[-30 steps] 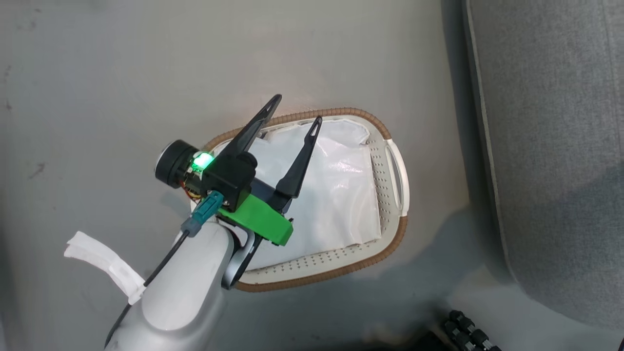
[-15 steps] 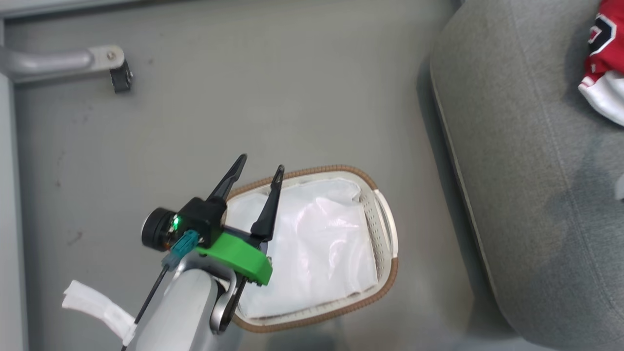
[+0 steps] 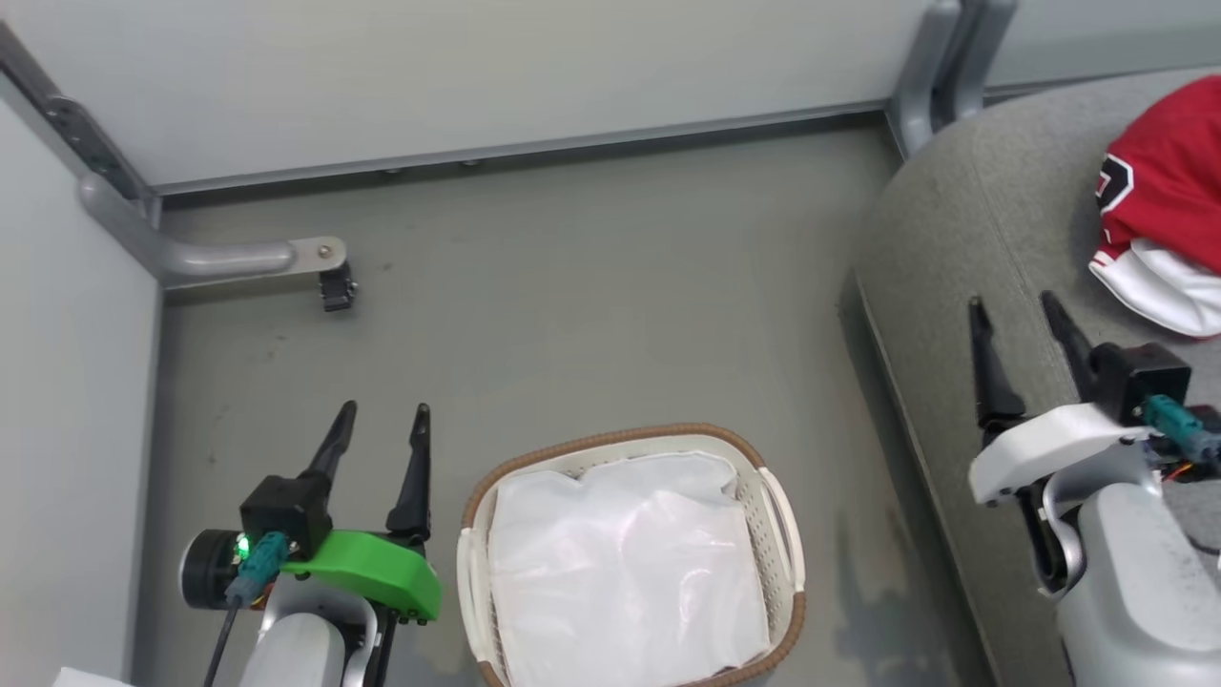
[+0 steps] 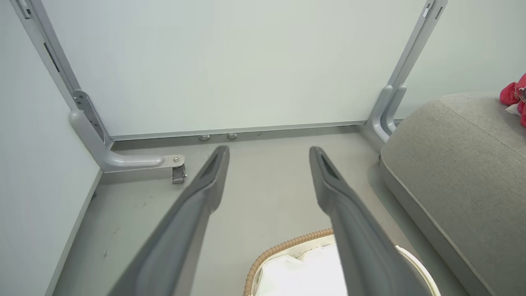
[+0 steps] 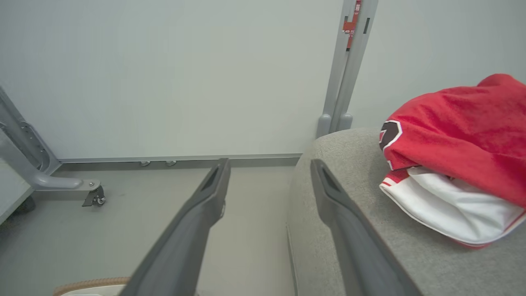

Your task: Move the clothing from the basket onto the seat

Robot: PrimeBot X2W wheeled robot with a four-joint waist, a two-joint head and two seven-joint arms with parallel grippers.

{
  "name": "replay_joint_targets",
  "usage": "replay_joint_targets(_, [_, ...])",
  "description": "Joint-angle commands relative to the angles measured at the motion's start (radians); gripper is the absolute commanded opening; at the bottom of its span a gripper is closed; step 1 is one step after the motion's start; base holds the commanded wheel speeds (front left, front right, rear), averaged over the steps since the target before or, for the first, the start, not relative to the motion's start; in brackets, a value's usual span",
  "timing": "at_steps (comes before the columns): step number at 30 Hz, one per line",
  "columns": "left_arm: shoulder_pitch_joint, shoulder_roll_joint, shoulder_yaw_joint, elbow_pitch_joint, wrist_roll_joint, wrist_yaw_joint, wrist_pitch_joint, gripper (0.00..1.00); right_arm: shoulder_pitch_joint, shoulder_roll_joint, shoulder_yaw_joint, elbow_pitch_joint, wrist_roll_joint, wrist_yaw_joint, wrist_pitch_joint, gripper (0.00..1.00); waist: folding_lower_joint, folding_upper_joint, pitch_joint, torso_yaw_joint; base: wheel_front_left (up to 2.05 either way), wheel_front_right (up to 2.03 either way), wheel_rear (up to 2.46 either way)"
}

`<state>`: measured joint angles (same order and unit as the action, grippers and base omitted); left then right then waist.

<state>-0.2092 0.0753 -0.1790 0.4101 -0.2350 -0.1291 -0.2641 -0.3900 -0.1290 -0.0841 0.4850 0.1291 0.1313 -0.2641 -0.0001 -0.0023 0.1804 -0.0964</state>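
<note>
Whereas a second ago the left gripper [image 3: 384, 410] hung over the basket [image 3: 610, 437], it now sits beside it, fingers spread and empty. The right gripper [image 3: 1012, 301], also spread, hovers above the seat [image 3: 963, 248], where the red clothing [image 3: 1164, 181] lies. With just a white sheet [image 3: 630, 563] in the basket, the job looks unfinished. The jersey's black mark [image 5: 389, 133] is visible, and the red sticker [image 5: 350, 26] is too small to read.

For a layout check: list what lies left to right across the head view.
Open left claw, oval white perforated plastic basket with brown rim, open right claw, red jersey with white trim.
</note>
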Motion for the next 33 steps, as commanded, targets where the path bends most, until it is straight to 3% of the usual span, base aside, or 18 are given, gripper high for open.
replay_joint_targets(1, [0.022,-0.001,0.025,0.001,0.019,-0.003,0.000,1.00,0.029,0.009,0.010,-0.008,0.015,-0.001,0.000,1.00,0.0001,0.0023,-0.047,0.052,0.00,0.00,0.00])
replay_joint_targets(11, [0.110,-0.017,0.162,-0.006,0.089,0.004,0.000,1.00,0.156,0.066,0.032,-0.031,0.036,-0.001,0.000,1.00,0.0001,0.0023,-0.112,0.088,0.00,0.00,0.00])
replay_joint_targets(22, [0.209,-0.024,0.166,-0.010,0.037,-0.003,0.000,1.00,0.256,0.076,0.045,-0.008,0.038,-0.001,0.000,1.00,0.0001,0.0023,-0.161,0.091,0.00,0.00,0.00])
replay_joint_targets(23, [0.196,-0.024,0.164,-0.010,0.039,0.001,0.000,0.00,0.245,0.077,0.044,-0.009,0.031,0.000,0.000,0.00,0.0001,0.0000,-0.160,0.090,0.00,0.00,0.00])
replay_joint_targets(27, [0.203,-0.030,0.163,0.026,0.038,0.001,0.001,0.00,0.262,0.088,0.043,0.024,0.032,0.000,0.002,0.00,0.0001,0.0000,-0.160,0.090,0.00,0.00,0.00])
replay_joint_targets(33, [0.191,-0.030,0.177,0.013,-0.078,0.001,0.035,0.00,0.255,0.087,0.027,0.011,0.148,0.000,0.042,0.00,0.0001,0.0001,-0.161,0.091,0.00,0.00,0.00])
